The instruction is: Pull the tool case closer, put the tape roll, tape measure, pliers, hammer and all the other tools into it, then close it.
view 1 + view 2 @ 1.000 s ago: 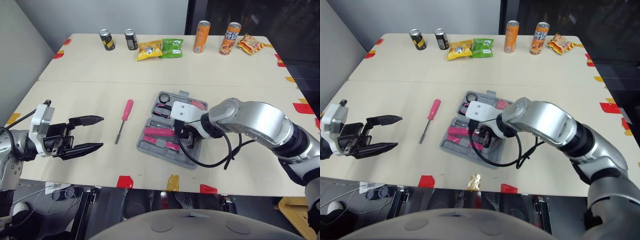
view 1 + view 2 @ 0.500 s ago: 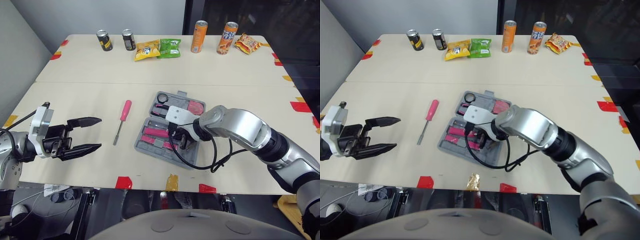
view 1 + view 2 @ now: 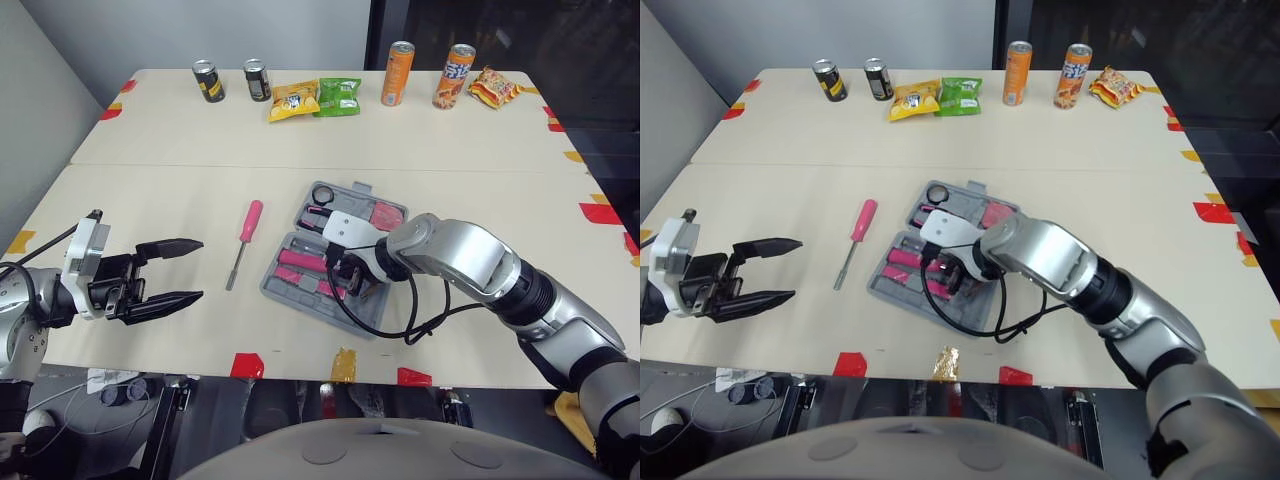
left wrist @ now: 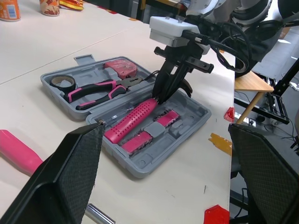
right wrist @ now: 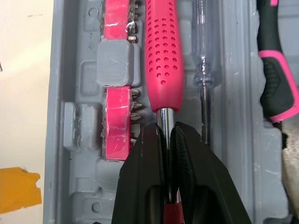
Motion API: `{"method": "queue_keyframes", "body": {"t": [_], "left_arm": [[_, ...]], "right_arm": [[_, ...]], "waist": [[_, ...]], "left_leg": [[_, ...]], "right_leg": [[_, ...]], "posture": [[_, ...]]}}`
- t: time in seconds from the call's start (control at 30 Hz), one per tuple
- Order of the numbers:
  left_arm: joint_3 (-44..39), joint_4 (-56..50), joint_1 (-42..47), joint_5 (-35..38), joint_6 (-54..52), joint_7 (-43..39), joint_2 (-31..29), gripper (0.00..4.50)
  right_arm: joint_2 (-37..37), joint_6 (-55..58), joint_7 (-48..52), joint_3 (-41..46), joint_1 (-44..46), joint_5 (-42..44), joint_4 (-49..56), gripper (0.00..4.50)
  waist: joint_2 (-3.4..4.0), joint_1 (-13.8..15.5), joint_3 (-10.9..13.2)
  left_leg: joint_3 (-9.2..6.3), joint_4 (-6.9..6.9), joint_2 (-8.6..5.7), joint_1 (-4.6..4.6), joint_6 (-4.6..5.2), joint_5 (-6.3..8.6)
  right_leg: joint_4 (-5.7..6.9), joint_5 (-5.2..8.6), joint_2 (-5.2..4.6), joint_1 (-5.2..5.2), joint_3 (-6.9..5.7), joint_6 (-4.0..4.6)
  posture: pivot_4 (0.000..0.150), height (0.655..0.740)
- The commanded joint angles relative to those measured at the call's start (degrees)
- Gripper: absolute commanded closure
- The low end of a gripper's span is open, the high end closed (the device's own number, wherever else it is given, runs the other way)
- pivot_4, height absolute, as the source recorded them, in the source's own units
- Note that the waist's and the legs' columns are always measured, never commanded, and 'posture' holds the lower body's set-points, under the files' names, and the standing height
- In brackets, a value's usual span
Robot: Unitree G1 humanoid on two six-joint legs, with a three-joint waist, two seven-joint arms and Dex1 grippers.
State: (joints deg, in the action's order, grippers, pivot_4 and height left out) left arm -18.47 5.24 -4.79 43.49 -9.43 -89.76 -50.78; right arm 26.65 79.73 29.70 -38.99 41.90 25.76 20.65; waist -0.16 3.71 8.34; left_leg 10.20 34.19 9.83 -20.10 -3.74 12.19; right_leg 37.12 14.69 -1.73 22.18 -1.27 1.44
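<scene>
The grey tool case (image 3: 290, 303) lies open at the table's middle. Its lid half holds a tape roll (image 3: 324, 194), pink-handled pliers (image 4: 96, 88) and a red tape measure (image 3: 385, 213). The base half holds pink bit holders (image 5: 117, 116), a clear screwdriver (image 5: 201, 42) and a tool with a pink perforated handle (image 5: 163, 56). My right gripper (image 3: 338, 275) is down inside the case, shut on that tool's metal shaft. A pink screwdriver (image 3: 245, 232) lies on the table left of the case. My left gripper (image 3: 198, 269) hovers open and empty near the front left, apart from the screwdriver.
Two dark cans (image 3: 208, 79), two snack bags (image 3: 318, 98), two orange cans (image 3: 400, 72) and another snack bag (image 3: 500, 87) line the far edge. Red and yellow tape marks (image 3: 345, 365) dot the front edge.
The right gripper has slid left with the case, which now sits a little nearer the screwdriver. The left gripper has drifted slightly down and stays open.
</scene>
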Motion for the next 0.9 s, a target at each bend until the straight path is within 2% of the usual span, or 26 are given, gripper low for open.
{"method": "queue_keyframes", "body": {"t": [0.03,0.2,0.27,0.4,0.5,0.6,0.67,0.9], "left_arm": [[0.5,0.7,-0.5,1.5,1.7,-2.7,-1.2,0.0],[1.3,1.3,-0.8,2.2,2.5,-2.7,-1.6,0.0],[1.5,1.6,-0.8,2.4,2.8,-2.7,-1.7,0.0],[1.9,2.0,-0.6,2.8,3.2,-2.7,-1.5,0.0],[2.4,2.2,-0.4,2.8,3.5,-2.7,-1.1,0.0],[2.9,2.1,-0.1,2.9,3.7,-2.7,-0.6,0.0],[3.1,2.0,0.1,3.0,3.8,-2.7,-0.4,0.0],[3.5,1.8,0.2,2.8,4.2,-2.7,0.6,0.0]], "right_arm": [[-1.5,-2.0,-0.2,2.1,-0.6,-0.7,0.4,2.95],[-2.8,-4.4,1.0,9.2,-3.8,1.6,2.8,2.95],[-1.8,-10.6,2.0,11.9,-6.4,0.9,4.0,2.95],[-1.1,-32.0,7.4,17.3,-15.9,-0.4,4.6,2.95],[-1.7,-38.8,12.6,19.0,-20.2,1.3,1.6,2.95],[-1.6,-46.0,14.7,17.4,-23.4,-2.7,-4.3,3.75],[-3.1,-49.4,14.4,17.7,-24.6,-4.1,-7.4,4.45],[-4.7,-55.0,15.2,13.9,-25.4,-11.2,-14.2,4.48]], "waist": [[0.0,0.0,0.0],[-0.04,0.2,0.0],[-0.07,0.5,0.0],[-0.15,0.9,-0.1],[-0.15,0.7,0.0],[-0.17,0.1,-0.1],[-0.18,-0.1,-0.1],[-0.18,-0.8,-0.1]], "left_leg": [[0.0,0.0,0.0,-0.01,-0.01,0.0],[0.01,0.01,0.0,-0.03,-0.02,0.0],[0.01,0.01,0.0,-0.03,-0.03,0.0],[0.04,-0.01,0.0,-0.04,-0.04,0.02],[0.06,-0.01,0.0,-0.03,-0.03,0.03],[0.05,-0.01,0.0,0.01,0.29,0.18],[0.05,0.0,0.0,0.0,0.36,0.18],[0.05,0.0,0.01,-0.02,0.59,0.06]], "right_leg": [[0.0,-0.01,0.0,0.01,0.0,-0.01],[-0.04,-0.01,-0.01,0.01,0.0,-0.03],[-0.04,-0.01,-0.01,0.01,0.0,-0.03],[-0.08,-0.08,-0.03,0.01,0.0,-0.15],[-0.08,0.0,-0.03,0.03,0.03,-0.02],[-0.02,0.01,-0.02,0.01,0.03,0.02],[-0.01,0.01,-0.03,0.02,0.02,0.04],[-0.01,0.03,-0.02,0.02,0.01,0.09]], "posture": [[0.15,0.74],[0.15,0.74],[0.15,0.74],[0.15,0.74],[0.15,0.74],[0.15,0.74],[0.15,0.74],[0.15,0.74]]}}
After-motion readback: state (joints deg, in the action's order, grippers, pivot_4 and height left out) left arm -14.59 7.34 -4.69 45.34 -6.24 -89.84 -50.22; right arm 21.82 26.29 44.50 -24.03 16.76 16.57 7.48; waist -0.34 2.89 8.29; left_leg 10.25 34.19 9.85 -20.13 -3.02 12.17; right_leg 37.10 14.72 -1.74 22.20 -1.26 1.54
